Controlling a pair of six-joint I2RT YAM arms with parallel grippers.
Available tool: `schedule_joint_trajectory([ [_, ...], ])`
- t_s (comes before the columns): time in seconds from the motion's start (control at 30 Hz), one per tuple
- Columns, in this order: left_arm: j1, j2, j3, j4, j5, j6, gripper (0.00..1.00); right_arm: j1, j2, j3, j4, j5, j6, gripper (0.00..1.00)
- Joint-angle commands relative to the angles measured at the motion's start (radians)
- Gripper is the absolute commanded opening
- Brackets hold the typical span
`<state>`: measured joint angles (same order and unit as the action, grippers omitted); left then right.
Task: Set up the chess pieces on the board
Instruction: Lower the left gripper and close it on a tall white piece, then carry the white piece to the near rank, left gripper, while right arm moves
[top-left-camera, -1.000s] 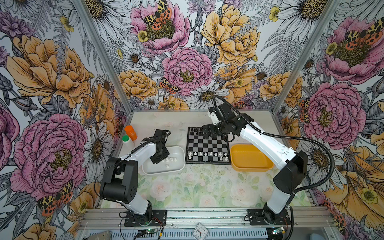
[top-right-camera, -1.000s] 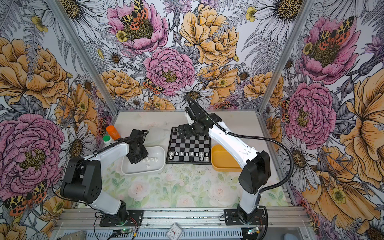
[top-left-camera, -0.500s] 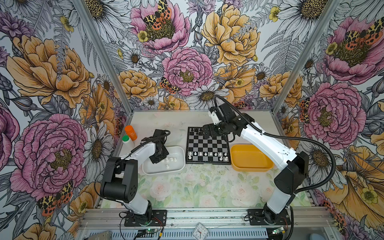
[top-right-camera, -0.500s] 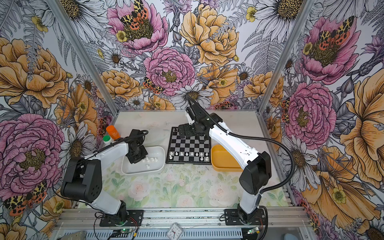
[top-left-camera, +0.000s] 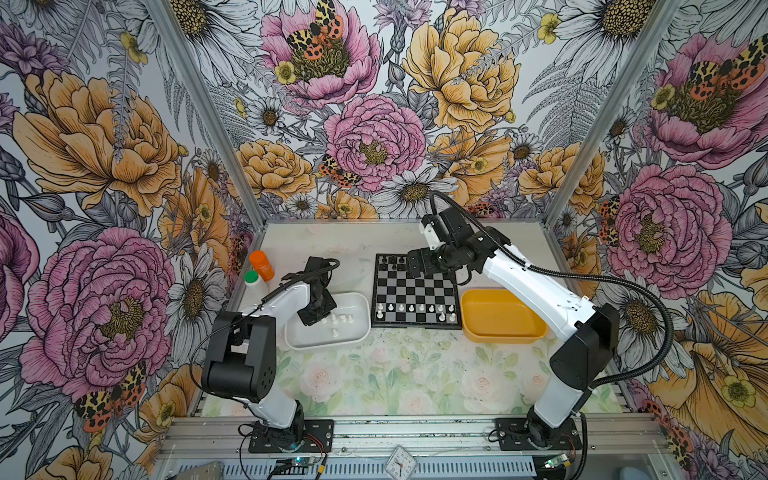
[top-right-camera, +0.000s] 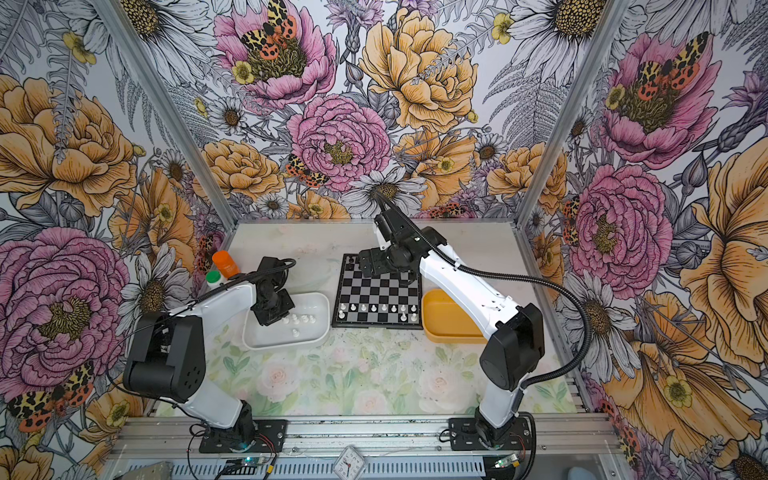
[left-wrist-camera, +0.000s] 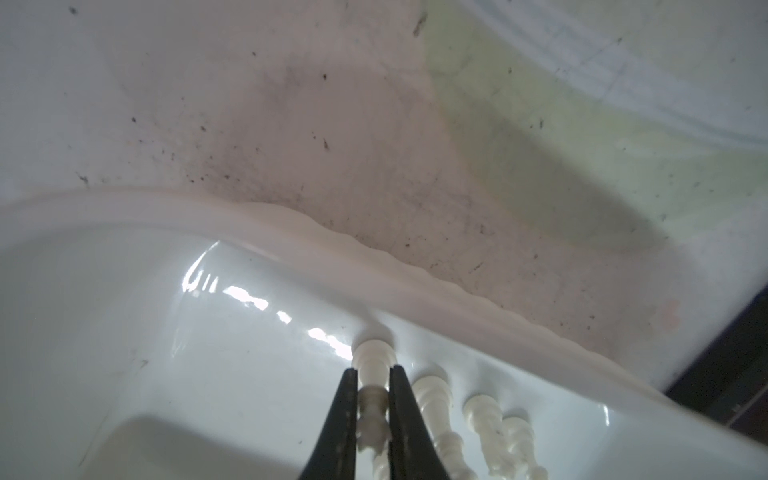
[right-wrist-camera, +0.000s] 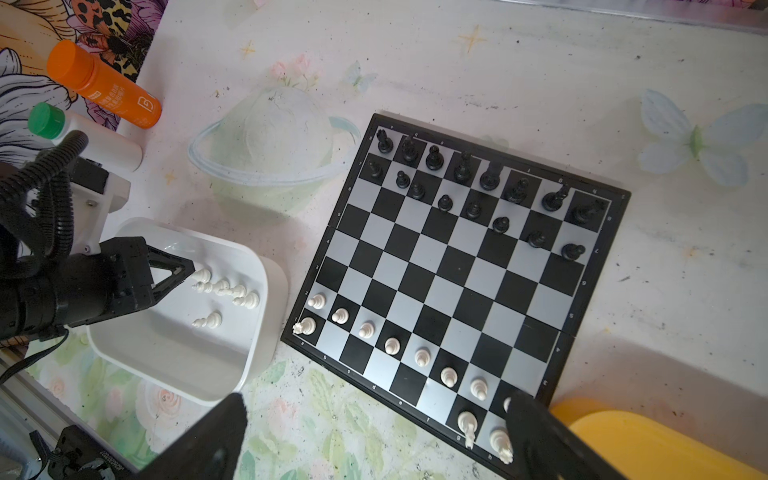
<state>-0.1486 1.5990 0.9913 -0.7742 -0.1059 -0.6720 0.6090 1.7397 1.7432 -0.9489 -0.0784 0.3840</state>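
Note:
The board (top-left-camera: 415, 291) (right-wrist-camera: 449, 282) lies mid-table. Black chess pieces (right-wrist-camera: 461, 166) fill its two far rows, and white chess pieces (top-left-camera: 411, 308) (right-wrist-camera: 419, 357) stand along its near rows. Several more white pieces (top-left-camera: 338, 320) (right-wrist-camera: 224, 289) lie in the white tray (top-left-camera: 332, 347). My left gripper (top-left-camera: 320, 318) (left-wrist-camera: 372, 370) reaches down into that tray and is shut on one white piece (left-wrist-camera: 374, 399), which lies on the tray floor. My right gripper (top-left-camera: 419, 266) (right-wrist-camera: 376, 399) hovers above the board's far side, open and empty.
A yellow tray (top-left-camera: 498, 324) sits right of the board, touching its edge. An orange bottle (top-left-camera: 261, 266) and a green-capped white bottle (top-left-camera: 253, 280) stand by the left wall behind the white tray. The floral mat lies in front of the board.
My left gripper's jaws have closed on a white piece in the tray. Both arms have shifted slightly.

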Motion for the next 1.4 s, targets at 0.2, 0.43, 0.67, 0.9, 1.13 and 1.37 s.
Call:
schedule_joint_trajectory([
  [0.2, 0.026, -0.126, 0.153, -0.141, -0.029, 0.049, 0.09, -0.006, -0.059, -0.024, 0.011, 0.021, 0.016, 1.00],
  [0.43, -0.050, -0.165, 0.293, -0.232, -0.048, 0.044, 0.10, -0.005, -0.104, -0.070, 0.012, 0.033, 0.019, 1.00],
  [0.67, -0.217, -0.104, 0.422, -0.264, -0.079, 0.009, 0.10, -0.005, -0.206, -0.177, 0.012, 0.064, 0.037, 1.00],
  [0.9, -0.389, 0.042, 0.528, -0.262, -0.091, -0.020, 0.10, -0.009, -0.364, -0.324, 0.007, 0.102, 0.077, 1.00],
  [1.13, -0.531, 0.198, 0.633, -0.259, -0.084, -0.035, 0.10, -0.012, -0.502, -0.430, -0.035, 0.145, 0.105, 1.00],
  [1.37, -0.612, 0.327, 0.693, -0.248, -0.078, -0.047, 0.10, -0.015, -0.601, -0.481, -0.089, 0.175, 0.127, 1.00],
])
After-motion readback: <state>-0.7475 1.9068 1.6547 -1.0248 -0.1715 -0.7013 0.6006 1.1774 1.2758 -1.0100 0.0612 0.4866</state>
